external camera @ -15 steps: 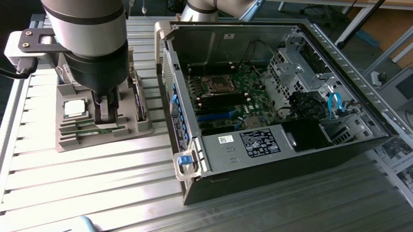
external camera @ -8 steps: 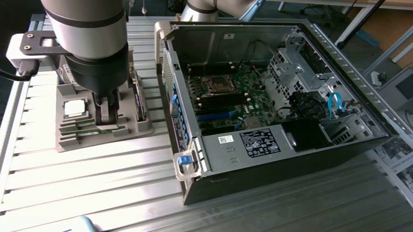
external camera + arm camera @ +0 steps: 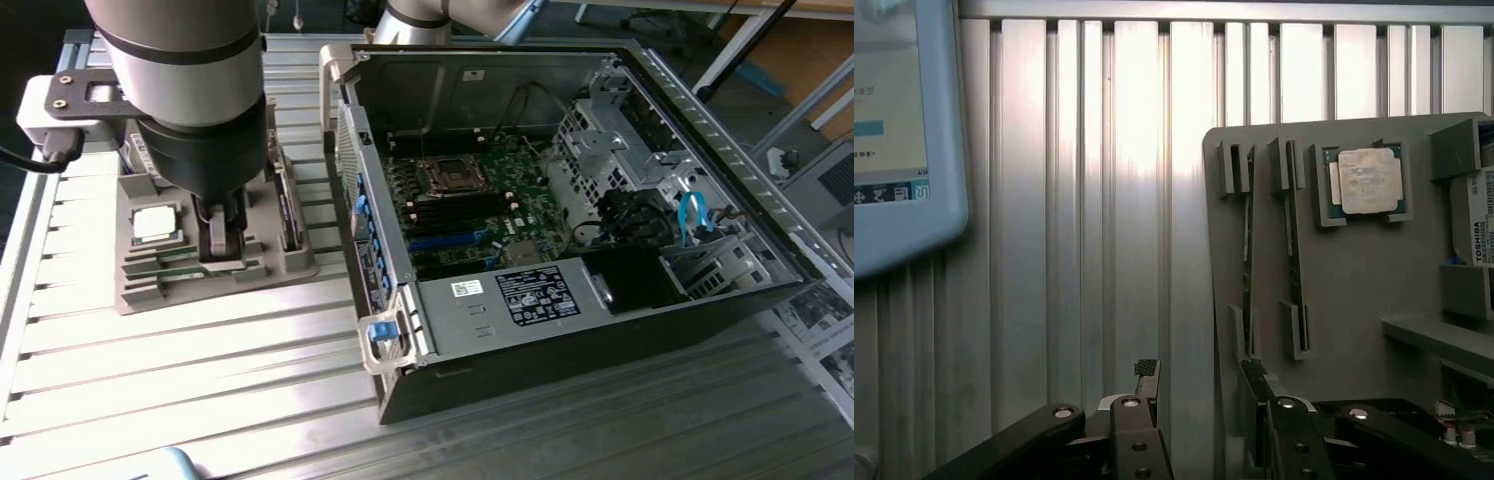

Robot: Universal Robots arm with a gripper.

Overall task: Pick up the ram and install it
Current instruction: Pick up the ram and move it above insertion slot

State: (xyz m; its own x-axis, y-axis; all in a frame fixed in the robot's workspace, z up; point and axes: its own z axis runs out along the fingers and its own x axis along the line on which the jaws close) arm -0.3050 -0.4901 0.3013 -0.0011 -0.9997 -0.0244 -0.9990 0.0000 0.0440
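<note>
Two ram sticks stand on edge in slots of a grey holder tray: one ram near the tray's edge and a second ram beside it. My gripper is open and low over that edge of the tray. One finger hangs over the bare table. The other finger sits at the end of the nearer ram stick. Nothing is held between the jaws. In the exterior view the gripper reaches down into the tray at the exterior view's left.
A square silver processor lies in the tray, and a hard drive with a white label stands at its far side. An open computer case with its motherboard lies at the exterior view's right. A light-blue screen lies on the ribbed aluminium table.
</note>
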